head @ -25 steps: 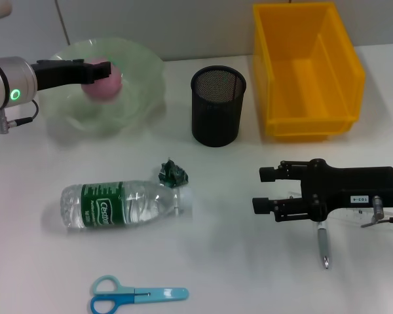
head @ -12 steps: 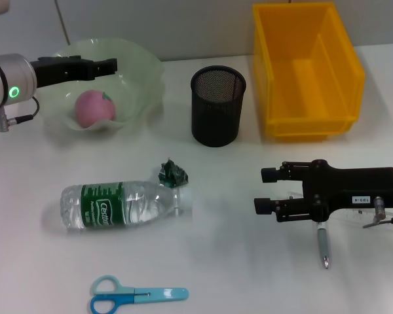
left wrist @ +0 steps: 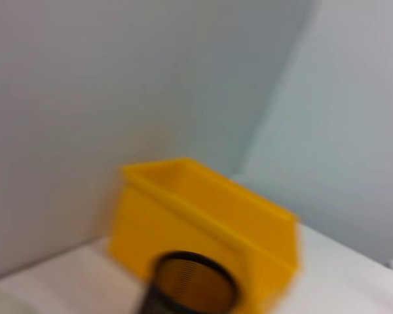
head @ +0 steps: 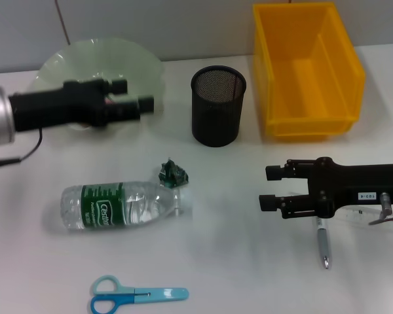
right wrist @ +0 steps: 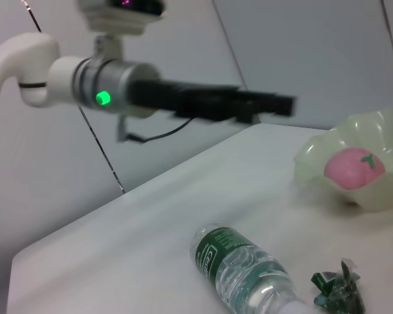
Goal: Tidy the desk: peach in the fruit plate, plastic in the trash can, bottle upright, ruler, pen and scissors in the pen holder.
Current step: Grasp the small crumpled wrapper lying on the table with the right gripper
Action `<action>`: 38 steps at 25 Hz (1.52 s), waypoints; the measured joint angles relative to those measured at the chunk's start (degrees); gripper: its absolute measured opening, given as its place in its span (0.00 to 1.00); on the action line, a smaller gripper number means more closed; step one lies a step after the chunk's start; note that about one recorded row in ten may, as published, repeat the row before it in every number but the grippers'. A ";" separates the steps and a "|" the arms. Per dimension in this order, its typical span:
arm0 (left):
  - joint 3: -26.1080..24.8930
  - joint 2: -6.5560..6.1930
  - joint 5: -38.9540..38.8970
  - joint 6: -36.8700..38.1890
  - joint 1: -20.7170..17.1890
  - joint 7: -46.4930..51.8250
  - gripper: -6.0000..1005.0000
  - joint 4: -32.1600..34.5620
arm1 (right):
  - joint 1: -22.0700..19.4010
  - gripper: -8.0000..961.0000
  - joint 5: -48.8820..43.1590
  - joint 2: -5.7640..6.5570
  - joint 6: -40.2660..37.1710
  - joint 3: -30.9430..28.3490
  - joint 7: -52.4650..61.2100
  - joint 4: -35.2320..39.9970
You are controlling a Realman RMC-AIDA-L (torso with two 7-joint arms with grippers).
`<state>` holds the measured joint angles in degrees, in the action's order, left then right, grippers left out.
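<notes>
You can read one brand: white "Cestbon" lettering on the green label band (head: pixel 103 208) of the clear plastic water bottle (head: pixel 121 205) lying on its side; smaller print below it isn't legible. The black right gripper body carries a small white sticker (head: pixel 367 195) with dark digits, too small to make out. Nothing else readable.

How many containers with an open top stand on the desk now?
3: the green fruit plate at the back left behind the left hand, the black pen holder in the middle, the yellow bin at the back right.
</notes>
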<state>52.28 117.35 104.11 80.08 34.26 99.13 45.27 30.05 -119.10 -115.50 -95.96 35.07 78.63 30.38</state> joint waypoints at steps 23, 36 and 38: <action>0.06 0.30 -0.88 17.70 -8.82 -19.33 0.84 -5.02 | 5.74 0.81 -2.16 0.40 -5.26 6.13 29.10 20.04; 0.03 -0.20 -0.66 18.90 -9.30 -19.40 0.84 -5.01 | 23.48 0.81 -11.85 2.26 -4.18 13.27 45.54 25.25; 0.02 -0.20 -0.65 18.92 -9.31 -19.41 0.84 -5.02 | 25.66 0.81 -13.82 2.04 -2.98 15.75 46.80 24.95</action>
<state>52.30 117.15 103.45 99.00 24.96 79.72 40.25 55.71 -132.92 -113.47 -98.94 50.81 125.42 55.33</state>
